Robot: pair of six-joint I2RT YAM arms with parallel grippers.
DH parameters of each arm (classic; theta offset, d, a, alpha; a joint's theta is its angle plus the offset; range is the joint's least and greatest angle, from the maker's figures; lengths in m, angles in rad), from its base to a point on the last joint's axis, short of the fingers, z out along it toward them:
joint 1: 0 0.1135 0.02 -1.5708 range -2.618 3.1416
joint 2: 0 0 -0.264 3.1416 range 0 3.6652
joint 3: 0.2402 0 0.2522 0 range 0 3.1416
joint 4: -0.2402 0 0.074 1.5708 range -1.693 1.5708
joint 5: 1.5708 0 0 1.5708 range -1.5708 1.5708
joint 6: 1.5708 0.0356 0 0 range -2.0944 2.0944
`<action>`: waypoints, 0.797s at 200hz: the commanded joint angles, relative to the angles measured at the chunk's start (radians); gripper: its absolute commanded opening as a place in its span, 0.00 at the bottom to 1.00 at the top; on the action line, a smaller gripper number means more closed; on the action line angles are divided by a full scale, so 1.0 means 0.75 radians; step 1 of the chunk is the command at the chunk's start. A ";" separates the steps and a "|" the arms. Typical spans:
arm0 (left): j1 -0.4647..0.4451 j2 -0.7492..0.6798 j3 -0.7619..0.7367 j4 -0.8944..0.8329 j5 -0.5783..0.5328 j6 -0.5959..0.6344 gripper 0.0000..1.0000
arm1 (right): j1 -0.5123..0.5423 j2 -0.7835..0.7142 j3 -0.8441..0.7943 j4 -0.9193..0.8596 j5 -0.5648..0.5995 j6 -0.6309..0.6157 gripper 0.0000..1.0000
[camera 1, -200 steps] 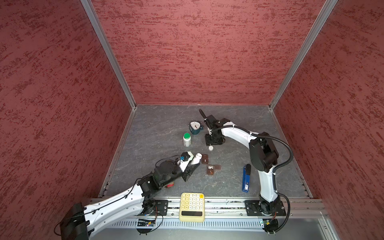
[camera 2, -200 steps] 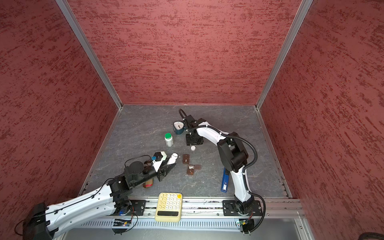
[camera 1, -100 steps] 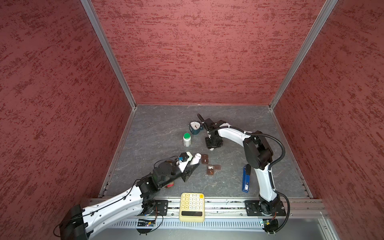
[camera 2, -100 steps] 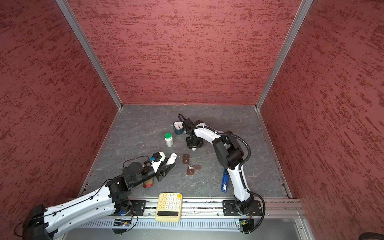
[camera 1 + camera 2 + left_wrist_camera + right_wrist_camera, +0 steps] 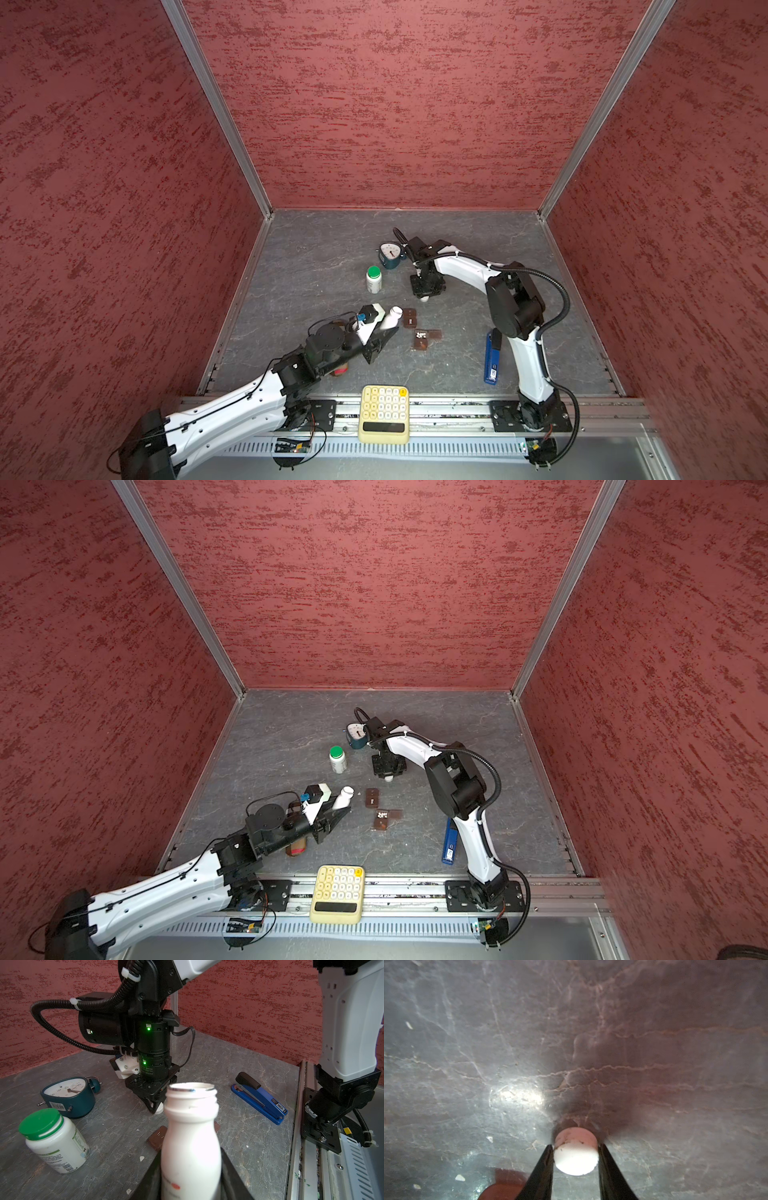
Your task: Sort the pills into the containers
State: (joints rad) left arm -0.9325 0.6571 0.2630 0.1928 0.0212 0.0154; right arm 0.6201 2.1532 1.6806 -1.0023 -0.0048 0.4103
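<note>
My left gripper (image 5: 384, 332) (image 5: 190, 1159) is shut on a small all-white bottle (image 5: 390, 318) (image 5: 191, 1136), which is tilted and has an open mouth. Two dark brown containers lie on the floor right of it, one piece (image 5: 409, 316) (image 5: 372, 798) (image 5: 158, 1138) nearer the bottle and an L-shaped piece (image 5: 424, 338) (image 5: 384, 817) with white specks on top. My right gripper (image 5: 424, 296) (image 5: 575, 1147) points straight down farther back, its fingers touching both sides of a round white cap (image 5: 575, 1157) (image 5: 159, 1110) on the floor. Tiny white pills (image 5: 459, 1177) (image 5: 142, 1158) lie scattered on the floor.
A white bottle with a green cap (image 5: 374, 280) stands left of the right gripper, with a teal alarm clock (image 5: 390, 253) behind it. A blue stapler (image 5: 492, 357) lies by the right arm's base. A yellow calculator (image 5: 384, 409) sits on the front rail. A reddish-brown jar (image 5: 296, 845) lies under the left arm.
The right gripper has shifted down over the white cap, and its jaws have closed onto it. The left arm and its bottle have stayed put.
</note>
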 commanded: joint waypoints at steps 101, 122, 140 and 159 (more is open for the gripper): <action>0.171 0.576 -0.007 0.739 0.245 0.100 0.00 | -0.131 -0.803 -0.049 -0.309 -0.437 -0.095 0.33; 0.172 0.719 0.041 0.826 0.301 0.146 0.00 | -0.133 -0.847 -0.050 -0.336 -0.505 -0.101 0.33; 0.172 0.833 0.077 0.930 0.328 0.169 0.00 | -0.133 -0.862 -0.060 -0.340 -0.536 -0.097 0.33; 0.173 0.935 0.118 1.009 0.341 0.183 0.00 | -0.134 -0.871 -0.073 -0.342 -0.556 -0.095 0.33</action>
State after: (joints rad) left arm -0.8070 1.2930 0.3088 0.7940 0.2314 0.1139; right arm 0.5209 1.5208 1.6470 -1.2263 -0.3592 0.3584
